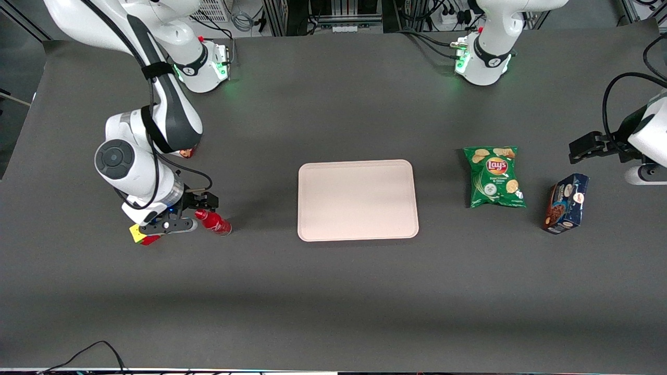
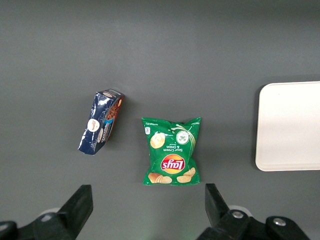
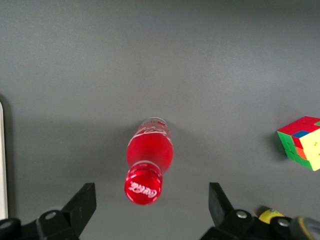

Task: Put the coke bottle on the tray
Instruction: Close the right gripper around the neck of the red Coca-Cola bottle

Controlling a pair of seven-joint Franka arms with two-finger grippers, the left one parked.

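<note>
Hovering above the dark grey table (image 1: pixel 333 302) at the working arm's end, my gripper (image 3: pixel 152 205) hangs with its fingers (image 3: pixel 82 200) spread wide apart, holding nothing. Directly below, between the two fingers as my wrist camera sees it, stands the coke bottle (image 3: pixel 148 160), upright on the table, its red cap with white lettering facing up at me and its red body narrowing toward the base. In the front view the same coke bottle (image 1: pixel 213 222) shows just beside my gripper (image 1: pixel 182 221), on the side toward the tray. A multicoloured puzzle cube (image 3: pixel 301 142) sits near the bottle but apart from it; from the front that cube (image 1: pixel 139 234) is partly covered by my gripper, a little nearer to the camera than the bottle. Well apart from the bottle, toward the middle of the table, lies the pale pinkish tray (image 1: pixel 357 200), flat, with rounded corners and a low rim; a sliver of its edge (image 3: pixel 2 165) shows in my wrist view too. A small red object (image 1: pixel 186 152) peeks out from under my arm, farther from the front camera than the bottle. Toward the parked arm's end of the table lie a green bag of Lay's chips (image 1: pixel 494 176) and, further toward that end, a dark blue cookie box (image 1: pixel 567 203).
</note>
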